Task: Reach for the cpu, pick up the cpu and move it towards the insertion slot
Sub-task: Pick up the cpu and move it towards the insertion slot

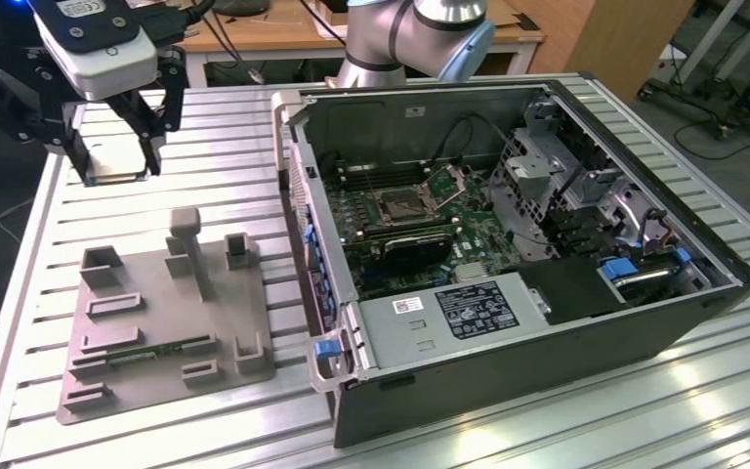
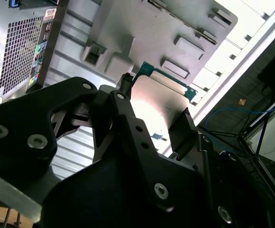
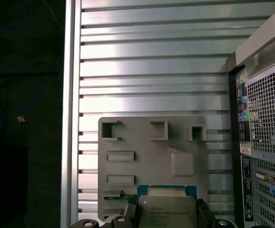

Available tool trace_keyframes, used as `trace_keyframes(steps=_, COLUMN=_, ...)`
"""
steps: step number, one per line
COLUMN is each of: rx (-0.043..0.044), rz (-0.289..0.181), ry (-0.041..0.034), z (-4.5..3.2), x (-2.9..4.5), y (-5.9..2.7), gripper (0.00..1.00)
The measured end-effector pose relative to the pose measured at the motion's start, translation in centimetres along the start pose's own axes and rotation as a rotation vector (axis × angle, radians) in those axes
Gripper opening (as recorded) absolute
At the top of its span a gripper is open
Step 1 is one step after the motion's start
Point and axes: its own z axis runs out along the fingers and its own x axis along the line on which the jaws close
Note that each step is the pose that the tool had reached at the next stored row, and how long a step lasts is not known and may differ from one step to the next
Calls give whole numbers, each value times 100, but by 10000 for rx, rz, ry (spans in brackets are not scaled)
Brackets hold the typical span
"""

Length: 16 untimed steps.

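My jaws are clenched on opposite edges of the cpu (image 3: 168, 211), lifted off the worktop (image 1: 545, 430) near the grey tray (image 1: 153, 293); I judge it light, stiff, slick-topped and fragile, best gripped by its edges.

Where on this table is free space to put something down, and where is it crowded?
Free: ribbed metal table between grey plastic tray and far edge, beside the gripper holding the silver square cpu; also before the open black computer case. Crowded: inside it.
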Motion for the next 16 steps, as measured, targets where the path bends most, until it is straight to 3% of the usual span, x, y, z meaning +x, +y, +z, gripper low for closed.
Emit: trace_keyframes(steps=16, rx=0, rz=39, ry=1, z=-1, x=28, y=0, gripper=55)
